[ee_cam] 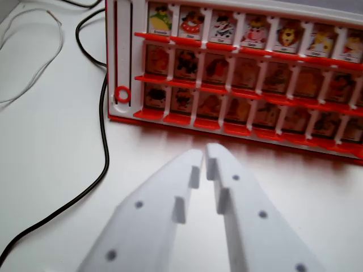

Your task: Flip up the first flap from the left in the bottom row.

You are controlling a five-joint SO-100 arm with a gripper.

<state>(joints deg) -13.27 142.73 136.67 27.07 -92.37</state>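
Nearest the camera is the white plastic gripper (205, 151), and its two long fingers (170, 204) come to a point with the tips almost pressed together and only a thin gap between them. It holds nothing and hangs over the big white table (51, 170), near the front edge of the game but not touching it. Far behind the tips sits the red and white plastic game board (249, 73), which has three rows of little picture flaps. Flaps in the top row are folded down and show bright cartoon faces (222, 27). Flaps in the two lower rows look darker, and I cannot tell how they lie. At the left end of the bottom row is the first small flap (155, 97), far and to the left of the gripper tips. On the left, a thin black cable (105, 141) curls across the table, and a thinner white wire (39, 62) loops farther left.
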